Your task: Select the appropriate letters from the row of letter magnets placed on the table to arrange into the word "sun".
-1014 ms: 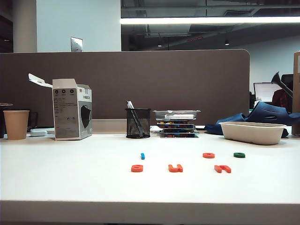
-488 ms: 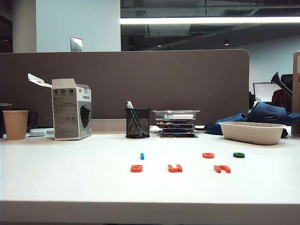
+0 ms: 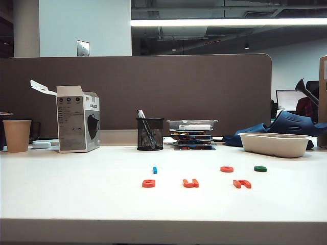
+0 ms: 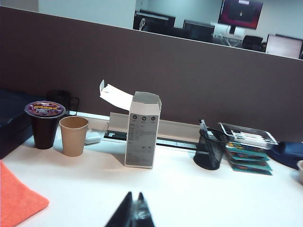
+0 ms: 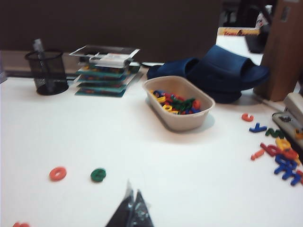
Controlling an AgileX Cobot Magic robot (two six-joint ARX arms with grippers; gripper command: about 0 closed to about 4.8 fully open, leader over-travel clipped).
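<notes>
The beige tray (image 5: 179, 109) near the table's (image 3: 76, 194) back edge holds mixed colored letters; the mesh cup (image 3: 150, 133) holds pens. Orange s (image 3: 148, 183), u (image 3: 190, 183), n (image 3: 242, 184) line the front edge. The left gripper (image 4: 133, 213) and right gripper (image 5: 132, 210) hover above the table, jaws together, empty.

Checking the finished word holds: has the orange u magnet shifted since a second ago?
No. The u magnet sits at the same spot below-right of the pen cup, between the s and n.
</notes>
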